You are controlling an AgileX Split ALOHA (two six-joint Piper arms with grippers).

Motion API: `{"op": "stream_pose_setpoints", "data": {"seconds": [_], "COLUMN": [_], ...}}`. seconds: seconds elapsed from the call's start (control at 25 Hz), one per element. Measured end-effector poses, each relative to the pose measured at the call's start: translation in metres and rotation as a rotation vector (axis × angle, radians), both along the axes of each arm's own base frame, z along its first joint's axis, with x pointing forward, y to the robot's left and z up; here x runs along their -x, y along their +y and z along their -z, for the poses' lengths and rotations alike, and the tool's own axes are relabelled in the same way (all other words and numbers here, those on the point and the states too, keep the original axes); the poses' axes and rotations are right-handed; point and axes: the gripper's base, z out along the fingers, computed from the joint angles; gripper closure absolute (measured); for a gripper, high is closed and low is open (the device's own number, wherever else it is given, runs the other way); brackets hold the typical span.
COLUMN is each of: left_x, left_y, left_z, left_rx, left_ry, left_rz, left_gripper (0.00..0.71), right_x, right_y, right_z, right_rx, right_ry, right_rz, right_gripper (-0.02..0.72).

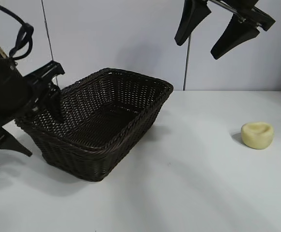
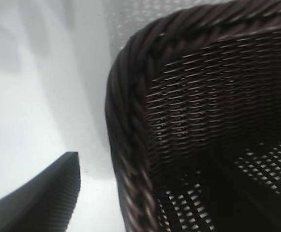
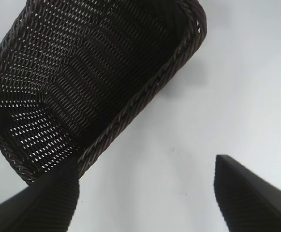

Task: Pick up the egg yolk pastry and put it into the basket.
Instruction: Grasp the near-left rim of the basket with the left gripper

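The egg yolk pastry [image 1: 257, 135], a small pale yellow lump with a dented top, lies on the white table at the right, far from both grippers. The dark brown wicker basket [image 1: 130, 75] stands left of centre. My left gripper [image 1: 44, 136] straddles the basket's left corner rim [image 2: 130, 101], open: one finger reaches inside, and the outer finger [image 2: 51, 195] stands clear of the wall with bare table between. My right gripper [image 1: 197, 50] hangs high above the table, between basket and pastry, open and empty. Its wrist view shows the basket [image 3: 147, 92] but not the pastry.
The white table [image 1: 188, 183] spreads wide in front of and to the right of the basket. A pale wall stands behind it. Nothing lies inside the basket.
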Motion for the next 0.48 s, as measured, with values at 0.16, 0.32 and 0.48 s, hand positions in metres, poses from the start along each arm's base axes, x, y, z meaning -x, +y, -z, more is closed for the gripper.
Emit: {"op": "stream_pose_setpoints", "data": {"seconds": [0.16,0.32,0.48], "left_x": [0.0007,0.0029,0.0055], "left_y": [0.0003,0.0011,0.0016], "left_z": [0.0008,0.0018,0.0002], "left_rx": [-0.004,-0.012,-0.019], "left_ry": [0.010,0.037,0.056], "left_rz": [0.000,-0.004,-0.001], "left_gripper": [0.479,0.610,0.610], "right_x": [0.0000,0.0001,0.0001], "right_y": [0.0000,0.0000,0.0000], "right_z": [0.0000,0.0000,0.0000], "right_rx": [0.000,0.000,0.000], "right_ry": [0.000,0.001,0.001], "right_rz": [0.000,0.000,0.000], "right_gripper": [0.146,0.146,0.146]}}
